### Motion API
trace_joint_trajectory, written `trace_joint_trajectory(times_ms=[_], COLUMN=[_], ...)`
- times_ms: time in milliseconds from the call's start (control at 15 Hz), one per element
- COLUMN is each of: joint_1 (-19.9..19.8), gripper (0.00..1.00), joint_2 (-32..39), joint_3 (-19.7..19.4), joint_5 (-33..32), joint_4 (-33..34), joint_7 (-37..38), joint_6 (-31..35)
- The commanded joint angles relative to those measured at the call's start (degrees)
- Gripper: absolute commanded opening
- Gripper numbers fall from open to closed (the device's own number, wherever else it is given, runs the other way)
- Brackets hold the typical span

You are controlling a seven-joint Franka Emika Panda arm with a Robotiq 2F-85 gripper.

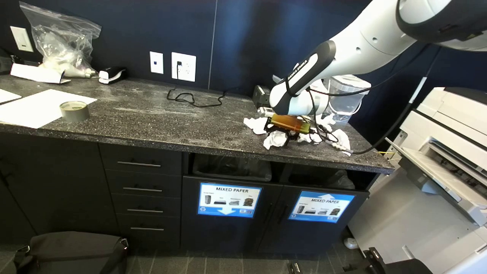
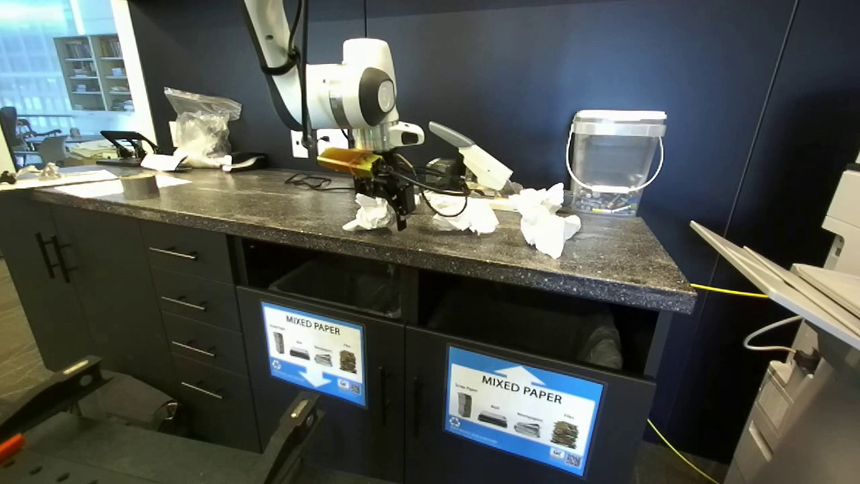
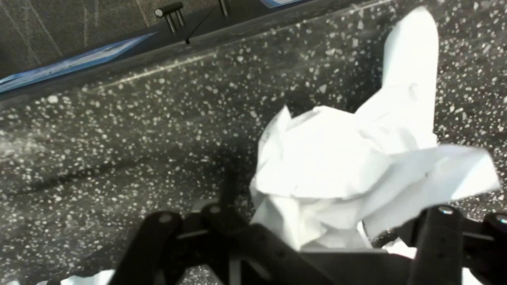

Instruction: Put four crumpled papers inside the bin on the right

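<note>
A white crumpled paper (image 3: 324, 154) lies on the dark speckled counter between the fingers of my gripper (image 3: 332, 209) in the wrist view. The fingers are wide apart on either side of it; the gripper is open. This paper also shows near the front edge in both exterior views (image 1: 276, 139) (image 2: 373, 214), beside the gripper's fingers (image 2: 393, 205). More crumpled papers (image 2: 467, 214) (image 2: 545, 218) lie to its right and behind; one (image 1: 257, 125) shows left of the arm. The right bin (image 2: 510, 323) sits in the opening under the counter, its inside dark.
A clear lidded bucket (image 2: 615, 161) stands at the back right of the counter (image 2: 605, 252). A left bin (image 2: 342, 282) sits under the counter. A printer (image 1: 437, 152) stands at the right. A tape roll (image 1: 74, 111) and a plastic bag (image 1: 64, 45) are at the far left.
</note>
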Motion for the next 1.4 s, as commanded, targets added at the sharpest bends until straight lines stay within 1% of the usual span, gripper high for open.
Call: trace_joint_trajectory(times_ms=[0, 67, 200, 400, 533, 667, 733, 800, 867, 1133, 1333], joint_1=[1.11, 0.89, 0.72, 0.57, 0.31, 0.24, 0.22, 0.25, 0.23, 0.10, -0.37], gripper=[0.58, 0.49, 0.34, 0.16, 0.13, 0.14, 0.10, 0.13, 0.12, 0.14, 0.14], joint_2=[1.16, 1.09, 1.10, 0.99, 0.95, 0.93, 0.89, 0.92, 0.86, 0.68, 0.09], joint_3=[-1.38, -1.21, -1.03, -0.99, -0.83, -0.82, -0.87, -0.95, -1.04, -1.53, -1.93], joint_5=[-0.19, -0.16, -0.30, -0.69, -0.93, -1.36, -1.56, -1.90, -2.34, -5.00, -6.33], joint_4=[2.89, 3.11, 3.69, 3.91, 4.04, 4.12, 4.11, 4.13, 4.05, 3.23, 1.29], joint_7=[-1.12, -1.59, -2.28, -3.27, -4.29, -5.33, -5.74, -6.11, -6.61, -8.76, -9.84], joint_6=[-2.70, -3.40, -4.74, -6.63, -8.13, -9.55, -10.17, -10.81, -11.49, -14.88, -15.27])
